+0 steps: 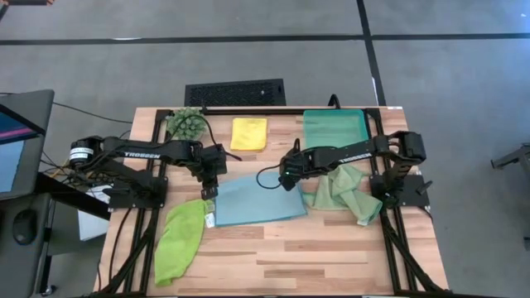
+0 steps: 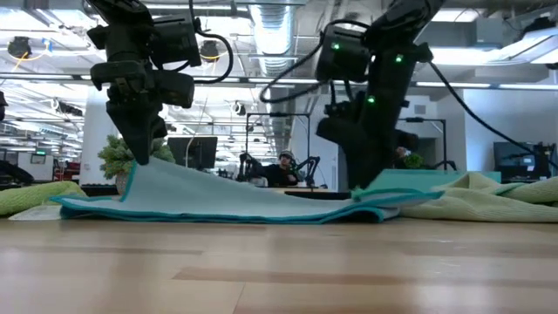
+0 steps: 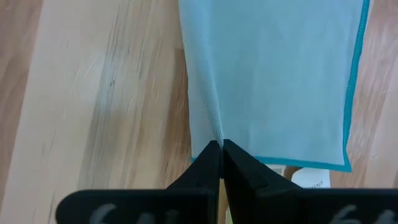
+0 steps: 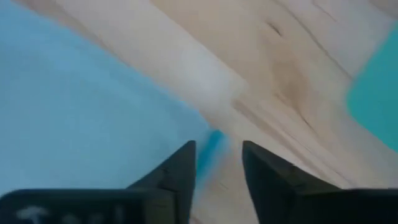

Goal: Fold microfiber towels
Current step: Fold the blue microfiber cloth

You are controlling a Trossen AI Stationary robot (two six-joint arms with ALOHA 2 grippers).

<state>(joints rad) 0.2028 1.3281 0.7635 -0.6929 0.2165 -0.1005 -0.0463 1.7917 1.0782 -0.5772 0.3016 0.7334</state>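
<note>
Pinching the light blue towel [image 1: 258, 199] at its left edge, the left gripper [image 3: 221, 152] has its fingers shut on the cloth, which rises in a small peak between them at the centre of the left wrist view. At the towel's upper right corner, the right gripper [image 4: 217, 165] stands with its fingers parted, the blue hem lying between them on the wooden table [image 1: 331, 257], not clamped. Nearby lie the yellow towel [image 1: 249, 133], lime green towel [image 1: 179, 239] and pale sage green towel [image 1: 344, 190].
</note>
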